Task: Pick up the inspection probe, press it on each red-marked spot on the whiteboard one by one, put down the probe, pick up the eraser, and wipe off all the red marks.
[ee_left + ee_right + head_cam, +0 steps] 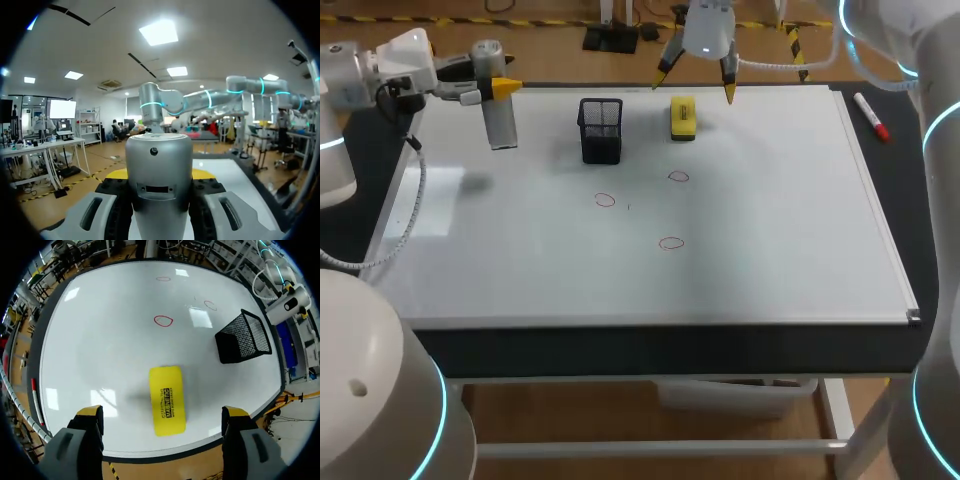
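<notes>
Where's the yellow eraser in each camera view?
Head view: eraser on the whiteboard, far side, right of the mesh cup.
Left wrist view: not in it.
Right wrist view: eraser under the open right hand, between its fingers, untouched.
Shared landmark: the mesh cup beside it, in head and right wrist views.

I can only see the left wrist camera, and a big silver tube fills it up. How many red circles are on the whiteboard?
Observer: Three red circles, grouped near the middle of the whiteboard.
Operator: Okay! And where's the eraser hiding?
Observer: The yellow eraser lies flat near the board's far edge, just beside a black mesh pen holder.
</notes>
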Robot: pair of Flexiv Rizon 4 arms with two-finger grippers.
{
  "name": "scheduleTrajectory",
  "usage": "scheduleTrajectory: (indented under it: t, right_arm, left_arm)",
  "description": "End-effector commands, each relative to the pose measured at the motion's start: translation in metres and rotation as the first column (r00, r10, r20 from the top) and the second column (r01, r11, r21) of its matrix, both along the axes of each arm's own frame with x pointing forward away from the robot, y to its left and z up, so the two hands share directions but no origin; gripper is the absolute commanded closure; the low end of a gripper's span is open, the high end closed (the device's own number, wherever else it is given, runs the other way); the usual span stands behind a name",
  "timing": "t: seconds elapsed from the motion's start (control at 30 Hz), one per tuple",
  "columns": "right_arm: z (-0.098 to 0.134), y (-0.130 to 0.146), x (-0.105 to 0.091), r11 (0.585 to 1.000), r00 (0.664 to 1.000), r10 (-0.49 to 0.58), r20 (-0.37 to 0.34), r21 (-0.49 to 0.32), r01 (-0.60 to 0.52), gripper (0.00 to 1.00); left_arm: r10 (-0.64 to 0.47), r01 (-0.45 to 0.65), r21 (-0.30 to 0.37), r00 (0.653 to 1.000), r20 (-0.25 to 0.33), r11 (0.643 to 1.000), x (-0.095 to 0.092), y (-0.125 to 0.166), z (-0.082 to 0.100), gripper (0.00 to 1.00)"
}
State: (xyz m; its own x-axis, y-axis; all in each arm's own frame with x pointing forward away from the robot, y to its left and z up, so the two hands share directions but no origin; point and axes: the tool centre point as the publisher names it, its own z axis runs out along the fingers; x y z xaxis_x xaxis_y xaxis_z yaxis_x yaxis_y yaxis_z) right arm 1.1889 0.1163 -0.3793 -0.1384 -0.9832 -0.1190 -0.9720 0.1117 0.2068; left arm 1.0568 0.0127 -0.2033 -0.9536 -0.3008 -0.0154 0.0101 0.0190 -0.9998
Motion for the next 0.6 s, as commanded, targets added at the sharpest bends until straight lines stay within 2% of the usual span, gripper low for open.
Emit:
scheduleTrajectory:
  t: [0.03, 0.3, 0.6]
  right_arm:
    - [-0.011, 0.005, 0.023, 0.93, 0.98, 0.082, -0.181, -0.339, -0.14, 0.0]
    - [-0.023, 0.007, 0.026, 0.941, 0.973, 0.1, -0.208, -0.298, -0.16, 0.0]
    - [-0.031, 0.006, 0.019, 0.978, 0.975, 0.089, -0.204, -0.169, -0.125, 0.0]
  left_arm:
    - [0.002, -0.002, 0.0, 1.0, 0.002, 1.0, 0.0, 0.0, 0.001, 1.0]
    - [0.002, -0.002, 0.0, 1.0, 0.002, 1.0, 0.0, 0.0, 0.001, 1.0]
    - [0.002, -0.002, 0.0, 1.0, 0.002, 1.0, 0.0, 0.0, 0.001, 1.0]
